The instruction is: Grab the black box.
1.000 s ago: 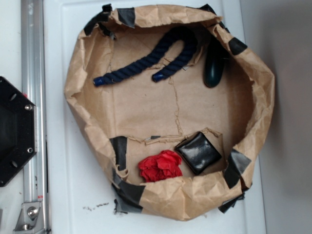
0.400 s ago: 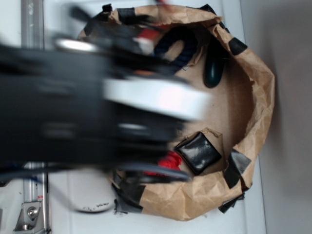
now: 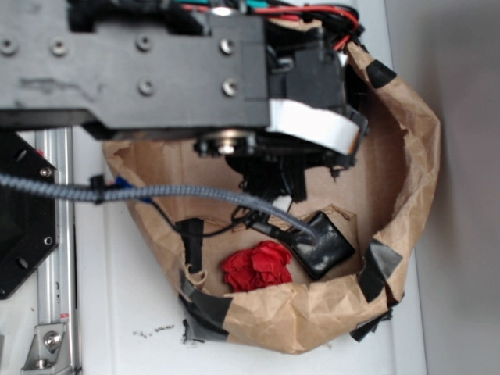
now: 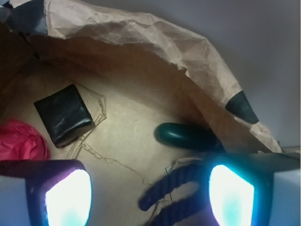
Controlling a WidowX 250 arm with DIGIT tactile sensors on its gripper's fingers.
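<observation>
The black box (image 3: 324,246) lies flat on the floor of the brown paper basin (image 3: 414,180), near its lower right wall, glossy and square. In the wrist view the black box (image 4: 63,114) sits at the upper left, well ahead and to the left of my gripper (image 4: 149,193). The gripper is open, its two glowing fingers wide apart with only paper floor and part of the rope between them. In the exterior view the arm covers the basin's upper half and the fingers are hidden under it.
A red paper wad (image 3: 258,266) lies just left of the box. A dark green oval object (image 4: 186,136) and a navy rope (image 4: 174,190) lie on the basin floor. Black tape patches (image 3: 375,269) mark the crumpled paper walls. A metal rail (image 3: 55,258) runs at left.
The arm has swung in from the left and now hangs over the basin's upper half, hiding the rope and green object in the exterior view. The box has not moved.
</observation>
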